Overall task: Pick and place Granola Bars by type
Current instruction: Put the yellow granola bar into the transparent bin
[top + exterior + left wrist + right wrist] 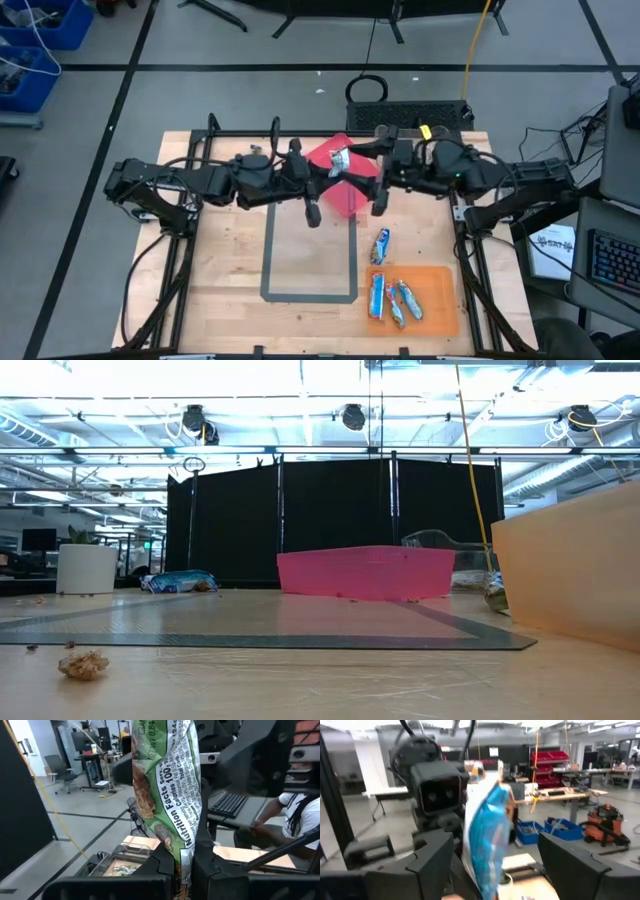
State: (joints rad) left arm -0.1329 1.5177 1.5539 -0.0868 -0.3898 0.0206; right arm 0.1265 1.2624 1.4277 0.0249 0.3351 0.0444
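One granola bar (338, 160) is held up over the pink bin (345, 200) at the table's far middle, where both arms meet. Its wrapper shows green with print in the left wrist view (170, 795) and blue and white in the right wrist view (487, 835). My left gripper (330, 172) is shut on it. My right gripper (362, 165) faces it, open, with a finger standing off on either side of the bar and touching nothing. Three bars (395, 300) lie on the orange tray (445, 310), and one blue bar (381, 245) lies on the table beside it. My left gripper pinches one end of the bar (182, 855) between its two fingers, coming level from the table's left. The rest of the bar sticks out past the fingertips. The bar is lifted clear, above the pink bin.
A grey tape rectangle (310, 255) marks the table's middle. The low view shows the pink bin (365, 572), an orange wall (570, 570) close on the right, a white cup (87, 568), a blue bar (180, 582) and a crumb (83, 663).
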